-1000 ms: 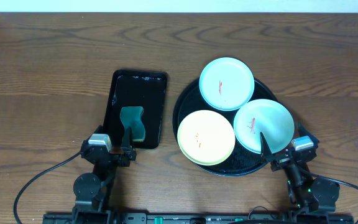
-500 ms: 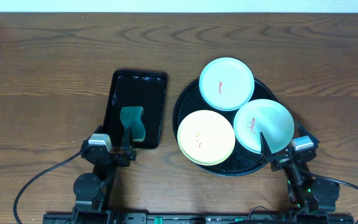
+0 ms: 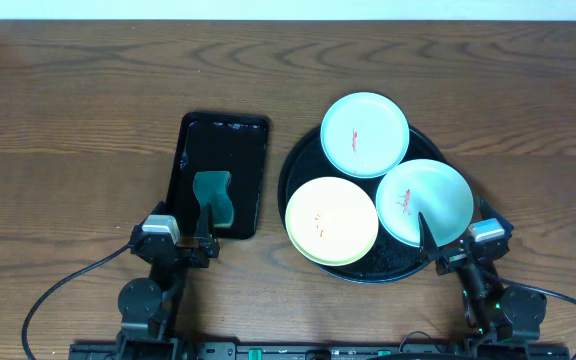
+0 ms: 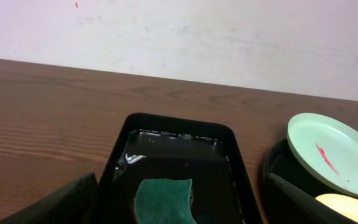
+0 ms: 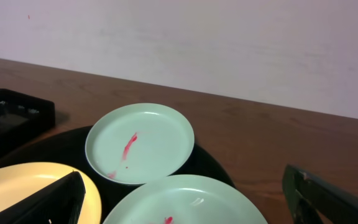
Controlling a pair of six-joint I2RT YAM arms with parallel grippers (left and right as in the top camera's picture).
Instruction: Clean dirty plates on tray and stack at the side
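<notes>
Plates (image 3: 331, 220) have not budged in the past second: on the desk (image 3: 68, 120), the round tray (image 3: 388, 270) carries all three, two mint and one yellow, their red smears unwiped. The left gripper (image 4: 179, 208), near the sponge (image 4: 165, 199), and the right gripper (image 5: 185, 199), at the tray's near rim, both hover with jaws spread wide and empty, so cleaning seems not yet begun.

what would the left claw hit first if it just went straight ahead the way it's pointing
The left claw would either meet the green sponge in the small black tray first or pass over them to whatever lies beyond; its height is unclear, so I can't tell which.
</notes>
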